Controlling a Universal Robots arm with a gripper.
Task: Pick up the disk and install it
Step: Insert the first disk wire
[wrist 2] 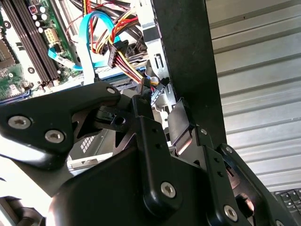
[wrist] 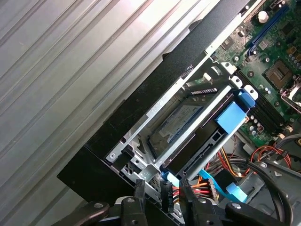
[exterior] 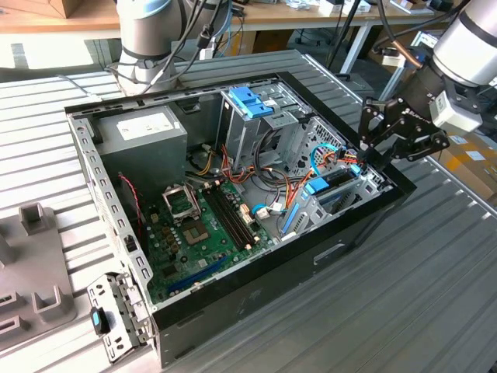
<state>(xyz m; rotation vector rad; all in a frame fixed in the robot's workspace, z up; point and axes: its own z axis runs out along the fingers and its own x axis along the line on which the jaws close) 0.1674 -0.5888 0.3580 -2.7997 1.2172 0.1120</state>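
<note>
Hovering at the corner of the open black desktop computer case (exterior: 256, 295), on the exterior view's right, my black linkage-fingered gripper (exterior: 371, 149) is reaching in over the case's rim beside the low drive bay. Its fingers are standing slightly apart, close around a bundle of red, yellow and black power wires with a black plug (wrist 2: 123, 56) in the second wrist view; whether they are actually pinching anything I cannot tell, and I am not seeing the disk between them.

The flat silver-grey metal disk with its label (wrist: 178, 123) is lying inside the grey sheet-metal drive bay (wrist: 141, 141) along the case wall, already seated under a black crossbar with a blue plastic latch tab (wrist: 233, 114). From my gripper it is lying just ahead and below, deeper into the bay, its long axis running along the case wall, away from the connector end where my fingertips are working. A light blue flat data cable (wrist 2: 88, 47) is looping just beside the wire bundle.

My arm is coming in from outside the case on the exterior view's right, wrist tilted downward, over the ribbed grey metal surface (exterior: 435, 295).
</note>
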